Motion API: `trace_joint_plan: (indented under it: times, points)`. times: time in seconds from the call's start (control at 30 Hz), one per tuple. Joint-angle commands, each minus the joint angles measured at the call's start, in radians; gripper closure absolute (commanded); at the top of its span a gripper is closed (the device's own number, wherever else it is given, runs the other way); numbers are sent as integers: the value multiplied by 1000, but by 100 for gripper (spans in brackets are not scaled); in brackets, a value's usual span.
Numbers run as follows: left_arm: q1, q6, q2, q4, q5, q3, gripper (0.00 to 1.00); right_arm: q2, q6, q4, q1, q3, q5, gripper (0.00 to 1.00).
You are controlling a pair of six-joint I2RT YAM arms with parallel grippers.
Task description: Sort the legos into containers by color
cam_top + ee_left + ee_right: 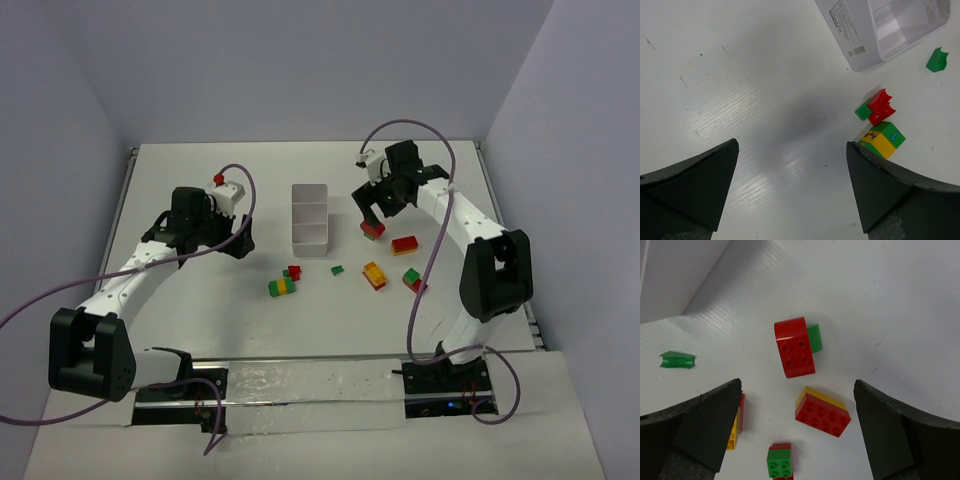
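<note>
Only overhead, the whole tray [310, 238]

place: robot lab cell | evidence: bare white table [330, 320] boxed in by plain walls [300, 70] | left arm [130, 275], right arm [465, 225] bolted at near edge | purple cables [412, 122] trailing

white table [200, 330], pale lavender walls [300, 60]

— Where is the white three-compartment plastic tray [310, 214]?
— Mid-table, on the flat white tabletop [200, 320].
— And the bricks?
— The red-and-green plastic brick stack [372, 229] lies just right of the tray. The green-and-yellow plastic brick stack [282, 287] lies in front of the tray, with small red plastic bricks [293, 272] just behind it.
</note>
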Motion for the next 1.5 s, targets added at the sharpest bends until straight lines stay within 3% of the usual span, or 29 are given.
trace_joint_plan:
  times: [0.0, 0.3, 0.47, 0.9, 0.93, 1.03, 1.07, 1.2, 1.33, 1.47]
  points:
    - [6, 27, 3, 14, 23, 30, 1, 102, -69, -112, 11, 108, -8, 0]
    - [6, 32, 33, 31, 26, 18, 1, 295, -102, -178, 12, 273, -14, 3]
    - [6, 36, 43, 49, 20, 4, 1, 349, -126, -208, 12, 314, -18, 13]
    - [6, 18, 81, 60, 25, 29, 1, 333, -172, -248, 11, 268, -57, 56]
    - [6, 16, 83, 59, 29, 35, 1, 327, -172, -262, 10, 268, -70, 68]
    - [6, 5, 81, 56, 39, 53, 2, 290, -172, -291, 0, 269, -118, 89]
    - [6, 1, 76, 53, 45, 58, 3, 264, -167, -303, -7, 268, -136, 99]
    - [13, -34, 41, 57, 93, 90, 3, 139, -134, -352, -59, 296, -255, 100]
    - [17, -91, -17, 109, 219, 116, 4, 41, -18, -392, -133, 387, -510, 100]
    - [17, -220, -51, 211, 350, 122, 8, -21, 207, -261, -141, 318, -751, 100]
